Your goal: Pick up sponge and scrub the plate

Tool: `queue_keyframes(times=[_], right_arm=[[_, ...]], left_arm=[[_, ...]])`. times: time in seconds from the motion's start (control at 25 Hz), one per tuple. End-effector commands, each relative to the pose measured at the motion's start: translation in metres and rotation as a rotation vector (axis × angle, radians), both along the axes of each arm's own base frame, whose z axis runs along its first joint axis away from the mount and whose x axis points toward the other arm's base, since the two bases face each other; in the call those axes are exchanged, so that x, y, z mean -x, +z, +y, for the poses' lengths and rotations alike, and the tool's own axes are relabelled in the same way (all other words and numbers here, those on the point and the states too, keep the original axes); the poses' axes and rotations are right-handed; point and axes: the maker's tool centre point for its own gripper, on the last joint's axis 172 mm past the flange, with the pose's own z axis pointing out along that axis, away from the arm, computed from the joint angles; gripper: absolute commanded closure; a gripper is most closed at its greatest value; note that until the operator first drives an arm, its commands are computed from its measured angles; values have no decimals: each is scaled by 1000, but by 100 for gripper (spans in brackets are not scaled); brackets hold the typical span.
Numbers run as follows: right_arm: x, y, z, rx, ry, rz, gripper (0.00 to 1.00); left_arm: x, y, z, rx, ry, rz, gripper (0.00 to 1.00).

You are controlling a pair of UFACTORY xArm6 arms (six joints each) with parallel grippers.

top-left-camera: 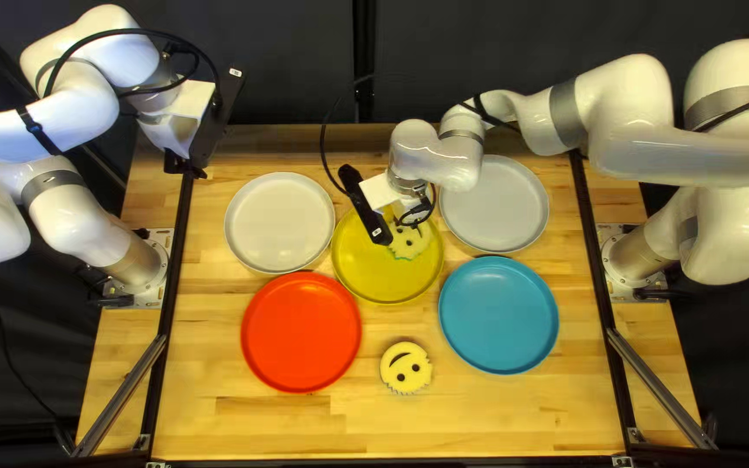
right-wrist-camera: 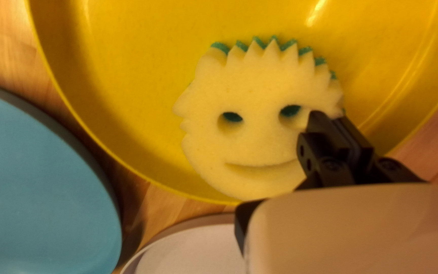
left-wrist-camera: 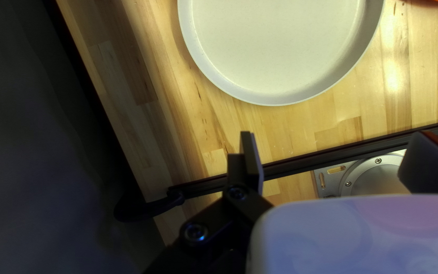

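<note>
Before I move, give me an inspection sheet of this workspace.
Surface: light wooden table; spills, nothing seen.
Job's things: yellow smiley foam sponge inside round yellow plate.
Clutter: second yellow smiley sponge; round red plate, round blue plate, round whitish plate, round grey plate.
Left gripper: raised, jaws apart, nothing between.
Right gripper: over sponge's edge; jaws together, grip unclear.
Cables: black cables looped near both grippers.
Surroundings: dark curtain beyond table; people, nothing seen.

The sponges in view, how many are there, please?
2: one sponge over the yellow plate, at the right gripper; the other on the table between red plate and blue plate. Others may be hidden.
</note>
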Motion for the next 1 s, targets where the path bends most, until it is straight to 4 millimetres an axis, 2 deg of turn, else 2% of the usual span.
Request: queue_keyframes(times=[0.04,0.16,0.36,0.52,0.68,0.84,1.0], right_arm=[[-25,-2,-11,2,25,-7,100],[-21,0,-19,6,38,-20,100],[9,-2,-24,12,51,-26,100],[44,-2,-30,6,49,-22,100],[64,-1,-30,2,44,-11,100],[68,0,-31,-1,41,-8,100],[43,-4,-28,0,54,-20,100]], left_arm=[[0,0,0,0,0,0,0],[0,0,0,0,0,0,0],[0,0,0,0,0,0,0],[0,0,0,0,0,0,0],[0,0,0,0,0,0,0],[0,0,0,0,0,0,0],[0,0,0,0,0,0,0]])
